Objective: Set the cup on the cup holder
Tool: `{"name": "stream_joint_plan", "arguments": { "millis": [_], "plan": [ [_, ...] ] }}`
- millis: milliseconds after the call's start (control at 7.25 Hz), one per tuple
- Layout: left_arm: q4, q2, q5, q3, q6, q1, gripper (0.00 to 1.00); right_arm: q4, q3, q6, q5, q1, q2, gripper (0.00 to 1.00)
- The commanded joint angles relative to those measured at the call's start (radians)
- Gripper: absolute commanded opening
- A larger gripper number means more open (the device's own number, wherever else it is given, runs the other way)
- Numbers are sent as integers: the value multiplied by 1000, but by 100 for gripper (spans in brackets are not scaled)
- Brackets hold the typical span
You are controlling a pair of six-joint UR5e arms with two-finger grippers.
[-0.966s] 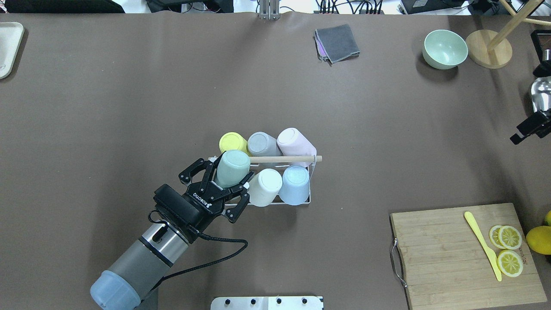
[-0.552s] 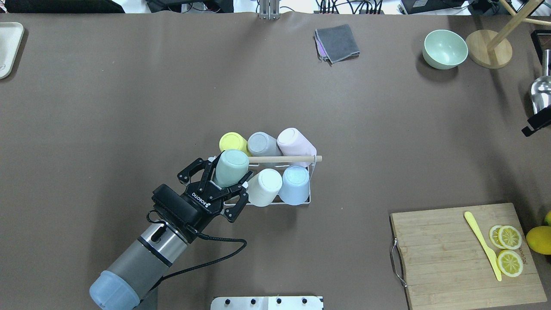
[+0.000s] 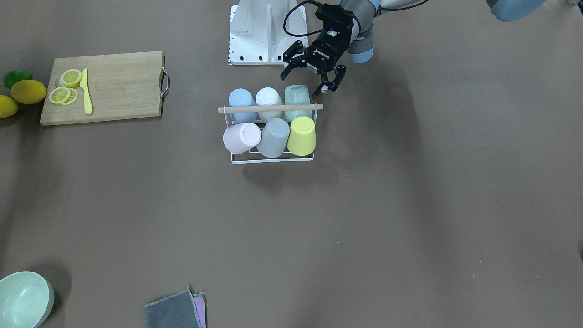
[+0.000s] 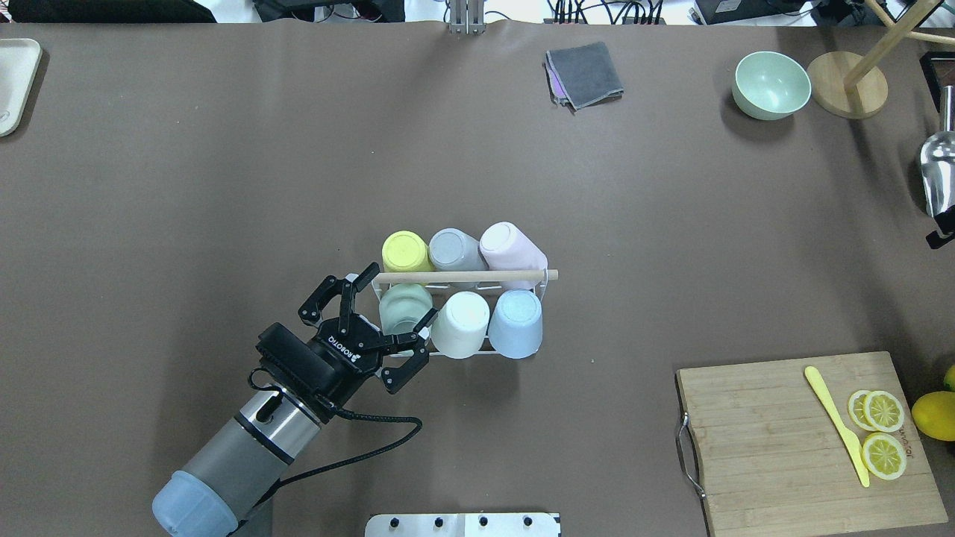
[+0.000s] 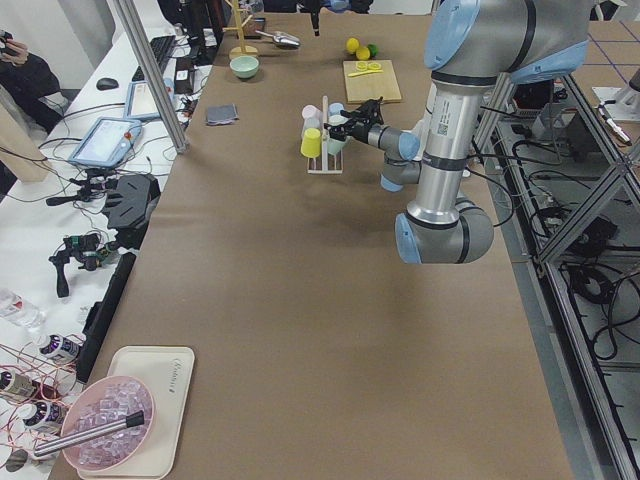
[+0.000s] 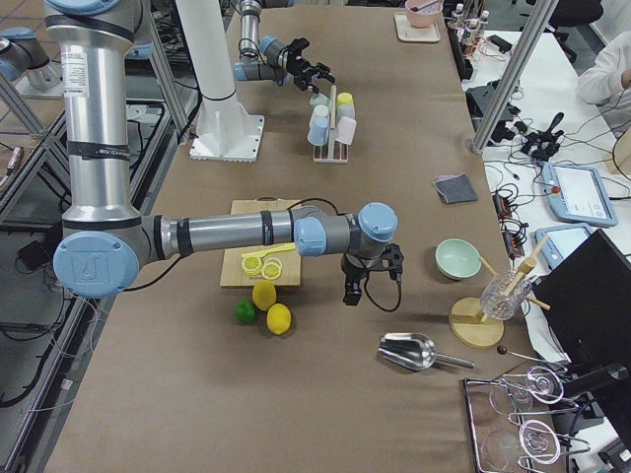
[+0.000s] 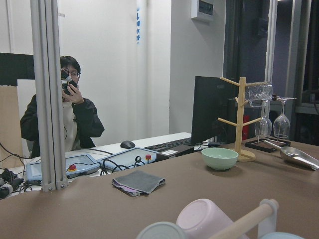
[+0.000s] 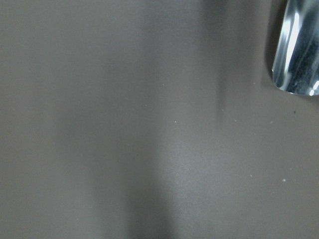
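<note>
The cup holder (image 4: 515, 349) is a white wire rack with a wooden rod (image 4: 477, 276) across its top, mid-table; it also shows in the front view (image 3: 273, 160). A mint green cup (image 4: 405, 308) sits upside down on its near left prong, also seen in the front view (image 3: 297, 101). Yellow (image 4: 405, 251), grey (image 4: 455, 250), pink (image 4: 511, 247), white (image 4: 461, 324) and blue (image 4: 516, 322) cups sit on the other prongs. My left gripper (image 4: 401, 294) is open, its fingers either side of the mint cup's near part. My right gripper (image 6: 353, 293) points down at the table far right; it is open.
A wooden cutting board (image 4: 776, 440) with lemon slices and a yellow knife lies near right. A green bowl (image 4: 771, 84), a wooden stand (image 4: 848, 83), a metal scoop (image 4: 938, 168) and a grey cloth (image 4: 584, 74) lie along the far side.
The mint cup has dropped from tilted over the rod to sitting low on the rack. My left gripper has let it go and drawn back slightly toward the robot.
</note>
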Motion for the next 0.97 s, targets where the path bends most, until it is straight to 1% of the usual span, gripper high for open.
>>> {"name": "stream_joint_plan", "arguments": {
  "millis": [0, 138, 276, 414, 552, 690, 828],
  "plan": [
    [-12, -3, -3, -27, 4, -9, 98, 2, 7, 83, -6, 12, -26, 98],
    [-8, -1, -12, -100, 17, -30, 98, 2, 19, 96, -8, 18, -29, 97],
    [-6, -1, -35, -162, 80, -65, 98, 3, 46, 96, -23, 23, -41, 97],
    [24, -1, -96, -200, 86, -114, 98, 14, 56, 96, -49, 27, -50, 98],
    [90, -1, -147, -204, 88, -176, 98, 104, 44, 96, -81, 27, -87, 99],
    [172, -3, -238, -210, 88, -278, 98, 126, 43, 94, -101, 30, -107, 99],
    [355, -6, -452, -211, 77, -466, 98, 128, 45, 91, -144, 36, -107, 99]
  ]
}}
